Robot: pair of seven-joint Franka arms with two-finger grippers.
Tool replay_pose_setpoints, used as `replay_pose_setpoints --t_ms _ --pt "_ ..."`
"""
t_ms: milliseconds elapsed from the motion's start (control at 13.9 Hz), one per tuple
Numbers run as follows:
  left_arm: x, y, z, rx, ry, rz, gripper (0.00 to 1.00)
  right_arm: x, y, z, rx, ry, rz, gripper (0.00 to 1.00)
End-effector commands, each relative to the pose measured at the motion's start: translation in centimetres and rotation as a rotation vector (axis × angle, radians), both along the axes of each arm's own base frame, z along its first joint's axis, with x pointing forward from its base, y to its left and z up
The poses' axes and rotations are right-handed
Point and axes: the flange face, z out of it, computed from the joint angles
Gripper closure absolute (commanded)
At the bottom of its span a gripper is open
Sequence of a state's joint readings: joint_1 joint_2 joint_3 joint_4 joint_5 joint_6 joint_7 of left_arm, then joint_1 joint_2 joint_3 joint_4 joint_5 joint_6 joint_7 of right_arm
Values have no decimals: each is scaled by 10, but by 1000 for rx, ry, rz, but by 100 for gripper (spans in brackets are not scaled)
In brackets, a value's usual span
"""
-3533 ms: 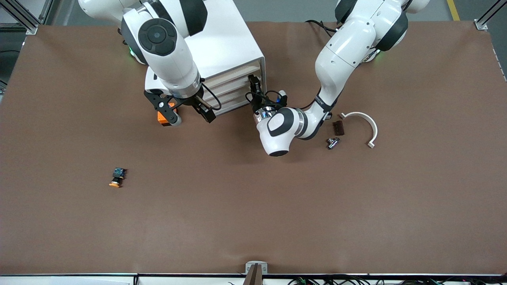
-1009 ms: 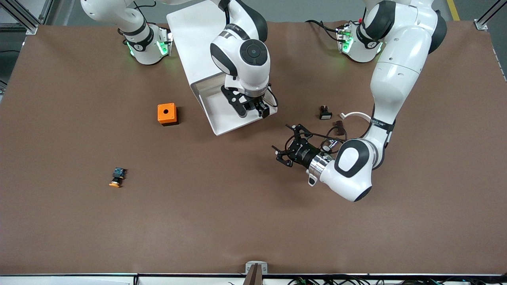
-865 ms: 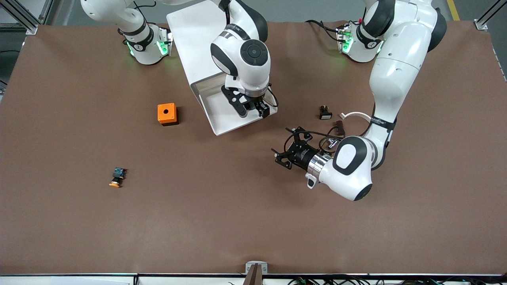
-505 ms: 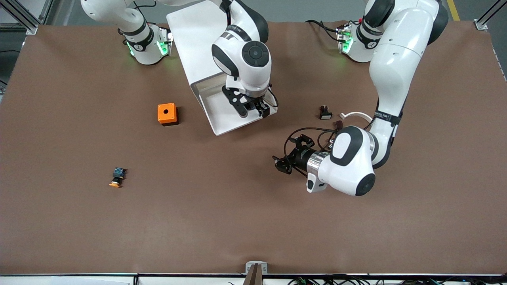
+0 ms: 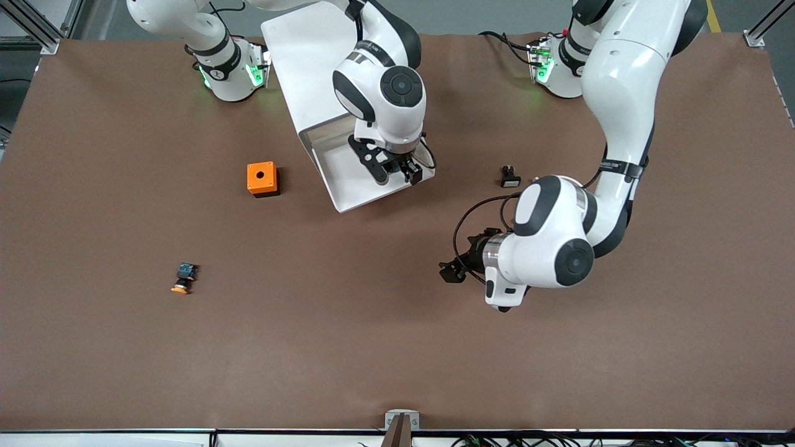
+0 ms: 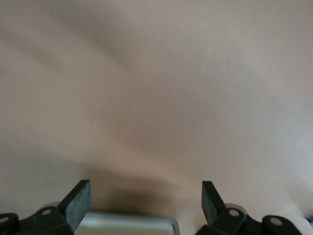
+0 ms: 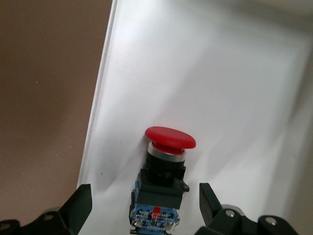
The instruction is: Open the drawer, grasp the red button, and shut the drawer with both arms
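While the white cabinet (image 5: 317,59) stands at the robots' edge of the table, its top drawer (image 5: 348,180) is pulled out toward the front camera. The right gripper (image 5: 395,172) hangs over the drawer's white tray, fingers spread either side of the red-capped button (image 7: 164,183) lying in it. The left gripper (image 5: 452,271) hovers over bare table near the middle, fingers (image 6: 78,200) apart and empty. The orange cube (image 5: 261,179) sits beside the drawer, toward the right arm's end.
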State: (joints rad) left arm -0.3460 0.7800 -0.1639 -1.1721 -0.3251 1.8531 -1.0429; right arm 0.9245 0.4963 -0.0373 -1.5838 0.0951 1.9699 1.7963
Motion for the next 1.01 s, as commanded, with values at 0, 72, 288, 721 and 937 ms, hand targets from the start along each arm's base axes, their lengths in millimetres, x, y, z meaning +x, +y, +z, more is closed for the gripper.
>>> replay_pose_setpoints --t_ms 0,72,288,721,937 --pt "-5 -10 9 47 -86 -42 1 -5 -1 -2 -18 22 -10 3" --pt "-6 -14 9 56 -102 -50 1 -5 -1 -1 -18 21 -9 3" --pt "-4 -10 14 176 -184 -104 1 -6 -2 -2 -24 25 -10 3" --pt "-5 -12 10 262 -214 -98 1 -6 -1 -2 -23 24 -8 12" --pt "-12 -23 9 285 -234 -136 1 -6 0 -1 -17 21 -10 15"
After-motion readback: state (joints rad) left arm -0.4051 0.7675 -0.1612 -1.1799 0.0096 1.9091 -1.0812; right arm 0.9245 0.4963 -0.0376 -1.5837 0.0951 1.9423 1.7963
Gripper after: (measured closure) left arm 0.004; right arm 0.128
